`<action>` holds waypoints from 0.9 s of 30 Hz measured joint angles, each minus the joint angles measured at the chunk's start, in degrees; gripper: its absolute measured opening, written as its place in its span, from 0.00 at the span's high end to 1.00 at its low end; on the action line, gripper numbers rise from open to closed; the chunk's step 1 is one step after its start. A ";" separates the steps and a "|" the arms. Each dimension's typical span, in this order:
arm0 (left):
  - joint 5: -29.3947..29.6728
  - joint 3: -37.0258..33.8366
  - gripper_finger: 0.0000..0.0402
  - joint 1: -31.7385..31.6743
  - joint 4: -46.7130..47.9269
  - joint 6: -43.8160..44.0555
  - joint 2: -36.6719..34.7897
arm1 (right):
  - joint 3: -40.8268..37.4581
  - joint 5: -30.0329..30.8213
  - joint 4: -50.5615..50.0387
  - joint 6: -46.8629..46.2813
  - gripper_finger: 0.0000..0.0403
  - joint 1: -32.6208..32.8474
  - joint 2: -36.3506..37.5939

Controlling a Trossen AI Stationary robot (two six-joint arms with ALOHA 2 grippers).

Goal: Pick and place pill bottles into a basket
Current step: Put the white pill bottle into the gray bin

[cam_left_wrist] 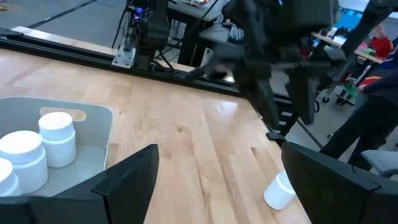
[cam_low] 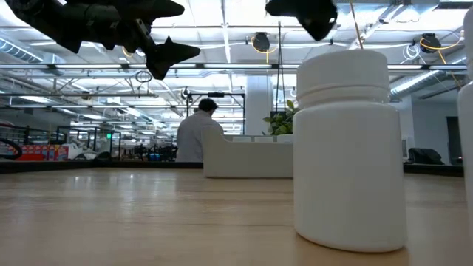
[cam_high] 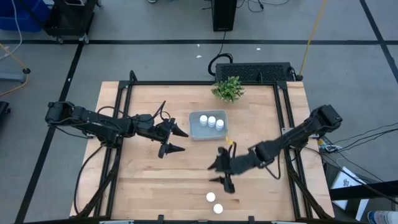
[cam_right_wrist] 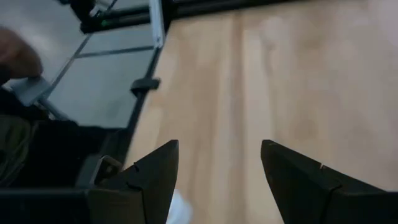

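Observation:
Three white pill bottles (cam_high: pixel 211 121) stand in the pale grey-blue basket (cam_high: pixel 194 132) at the table's middle; they also show in the left wrist view (cam_left_wrist: pixel 58 138). Two more bottles (cam_high: pixel 211 197) (cam_high: pixel 217 208) stand on the wood near the front edge; one fills the low view (cam_low: pixel 347 148). My left gripper (cam_high: pixel 176 140) is open and empty, left of the basket, above the table. My right gripper (cam_high: pixel 221 171) is open and empty, between the basket and the two loose bottles, its fingers (cam_right_wrist: pixel 155 174) on either side of bare wood.
A small green plant (cam_high: pixel 227 89) stands at the table's far edge behind the basket. Black frame rails (cam_high: pixel 122 106) run along the table's left and right sides. A person (cam_low: pixel 198 133) shows in the room beyond the table.

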State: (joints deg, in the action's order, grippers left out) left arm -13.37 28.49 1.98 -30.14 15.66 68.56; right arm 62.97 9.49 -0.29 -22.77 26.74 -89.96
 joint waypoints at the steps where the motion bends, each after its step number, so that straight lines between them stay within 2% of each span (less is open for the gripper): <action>1: 0.03 0.00 0.14 0.00 -0.12 -0.02 -0.01 | 0.55 0.82 -0.05 -0.64 0.44 0.83 -1.00; 8: 0.68 0.00 0.14 0.02 -0.50 0.13 0.01 | 7.53 0.31 -1.15 -2.46 0.44 4.06 -9.44; 12: 0.81 0.00 0.14 0.02 -0.52 1.04 0.00 | 8.33 -5.51 16.12 -1.53 0.44 5.54 -12.09; 15: 0.81 0.00 0.14 0.13 -0.56 1.44 -0.01 | 7.61 -9.63 24.94 0.85 0.44 6.37 -12.70; 18: 0.67 0.00 0.14 0.52 -0.58 1.66 0.01 | 5.88 -7.04 33.08 1.00 0.44 7.31 -13.90; 20: 0.49 0.00 0.14 0.84 -0.56 1.61 0.00 | 5.65 -3.67 34.71 0.39 0.45 7.98 -14.71; 23: 0.39 0.00 0.14 1.51 -0.58 2.66 0.01 | 6.07 4.81 28.03 -2.66 0.49 9.28 -14.99; 27: 0.40 0.00 0.14 2.41 -0.91 2.88 0.01 | 8.88 8.39 15.78 -10.10 0.52 10.49 -14.24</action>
State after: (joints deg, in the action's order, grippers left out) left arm -12.97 28.49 4.39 -31.05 18.54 68.58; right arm 71.85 17.88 15.50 -32.88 37.23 -104.20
